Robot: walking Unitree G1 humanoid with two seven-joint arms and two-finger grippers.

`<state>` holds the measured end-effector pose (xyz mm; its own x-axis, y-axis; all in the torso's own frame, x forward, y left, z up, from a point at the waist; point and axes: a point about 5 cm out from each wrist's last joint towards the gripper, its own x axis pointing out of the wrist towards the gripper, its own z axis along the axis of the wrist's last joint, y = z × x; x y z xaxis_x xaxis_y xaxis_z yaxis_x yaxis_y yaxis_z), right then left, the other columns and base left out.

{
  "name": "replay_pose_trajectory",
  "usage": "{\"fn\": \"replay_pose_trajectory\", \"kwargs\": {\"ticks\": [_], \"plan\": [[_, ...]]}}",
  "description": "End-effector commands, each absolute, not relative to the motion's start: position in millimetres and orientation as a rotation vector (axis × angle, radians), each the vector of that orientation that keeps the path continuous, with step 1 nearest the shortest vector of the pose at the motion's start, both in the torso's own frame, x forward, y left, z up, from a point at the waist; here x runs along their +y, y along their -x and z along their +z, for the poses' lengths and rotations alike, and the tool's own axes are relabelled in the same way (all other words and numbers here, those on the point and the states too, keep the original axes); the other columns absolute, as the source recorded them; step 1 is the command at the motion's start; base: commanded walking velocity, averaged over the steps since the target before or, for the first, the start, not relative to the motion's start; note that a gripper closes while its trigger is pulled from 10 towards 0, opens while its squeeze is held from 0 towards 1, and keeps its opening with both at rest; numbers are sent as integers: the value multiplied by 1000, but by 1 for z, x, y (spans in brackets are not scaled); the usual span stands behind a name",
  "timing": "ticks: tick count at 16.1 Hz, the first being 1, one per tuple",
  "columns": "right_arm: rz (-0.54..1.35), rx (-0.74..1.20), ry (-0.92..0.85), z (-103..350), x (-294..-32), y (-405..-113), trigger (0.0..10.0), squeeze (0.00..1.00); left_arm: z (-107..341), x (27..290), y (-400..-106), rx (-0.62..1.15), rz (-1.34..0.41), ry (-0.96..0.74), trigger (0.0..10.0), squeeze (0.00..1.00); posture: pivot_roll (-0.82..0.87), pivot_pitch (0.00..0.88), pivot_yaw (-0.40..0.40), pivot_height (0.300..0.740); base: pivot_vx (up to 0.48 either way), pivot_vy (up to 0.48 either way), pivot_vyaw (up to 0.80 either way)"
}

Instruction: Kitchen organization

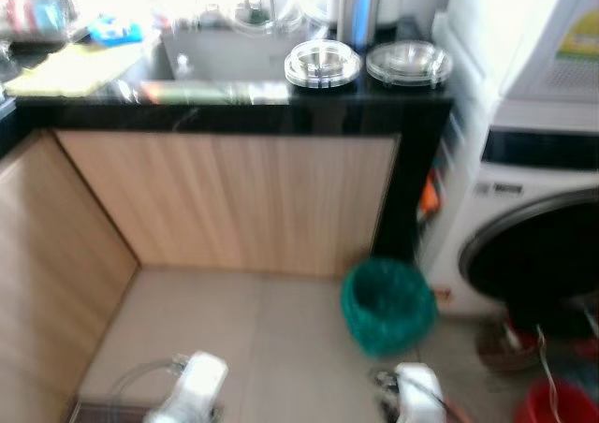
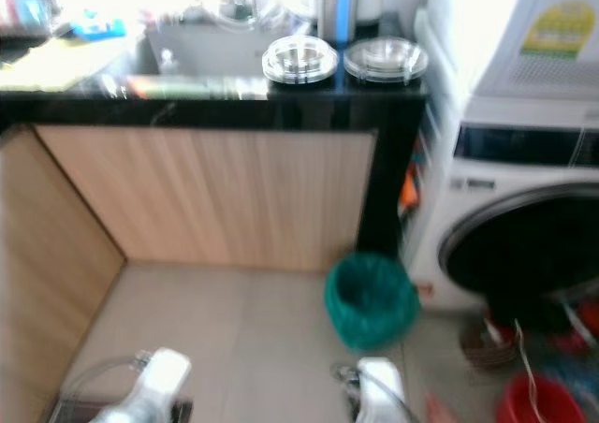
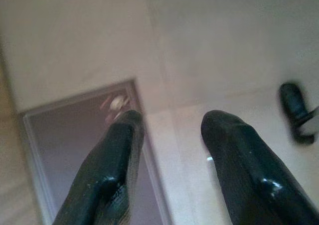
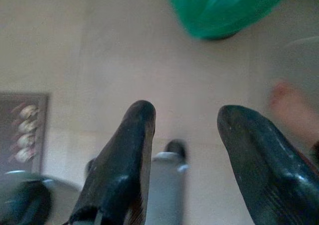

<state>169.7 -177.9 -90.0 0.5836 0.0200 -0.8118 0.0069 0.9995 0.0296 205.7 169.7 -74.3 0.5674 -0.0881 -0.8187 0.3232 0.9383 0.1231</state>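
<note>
Two round steel dishes (image 1: 322,64) (image 1: 409,62) lie side by side on the black counter (image 1: 281,103), to the right of the sink (image 1: 215,56). A tall steel flask (image 1: 357,7) stands behind them. A yellow board (image 1: 80,67) lies at the counter's left end. Both white arms hang low over the tiled floor, far below the counter: the left arm (image 1: 195,386) and the right arm (image 1: 417,391). My left gripper (image 3: 174,123) is open above the edge of a dark mat (image 3: 75,150). My right gripper (image 4: 188,113) is open and empty, over bare tiles.
A green-lined bin (image 1: 387,303) stands on the floor by the counter's right leg. A white washing machine (image 1: 533,226) fills the right side, with a red bucket (image 1: 554,406) in front of it. Wooden cabinet fronts (image 1: 234,203) close off the left and back.
</note>
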Motion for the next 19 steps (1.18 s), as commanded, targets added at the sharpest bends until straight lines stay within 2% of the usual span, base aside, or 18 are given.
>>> {"fn": "replay_pose_trajectory", "kwargs": {"ticks": [1, 4, 19], "plan": [[45, 936, -35, -88, -167, -176, 10000, 0, -73, 185, -206, 947, -215, -300, 10000, 0, -65, 0, 35, 740, 326, 0, 0], [51, 939, -41, -88, -166, -175, 10000, 0, -73, 184, -205, 948, -221, -302, 10000, 0, -64, 0, 35, 740, 316, 0, 681], [49, 936, -69, -88, -165, -176, 10000, 0, -73, 186, -205, 948, -219, -304, 10000, 0, -60, 0, 35, 740, 315, 0, 0]]}}
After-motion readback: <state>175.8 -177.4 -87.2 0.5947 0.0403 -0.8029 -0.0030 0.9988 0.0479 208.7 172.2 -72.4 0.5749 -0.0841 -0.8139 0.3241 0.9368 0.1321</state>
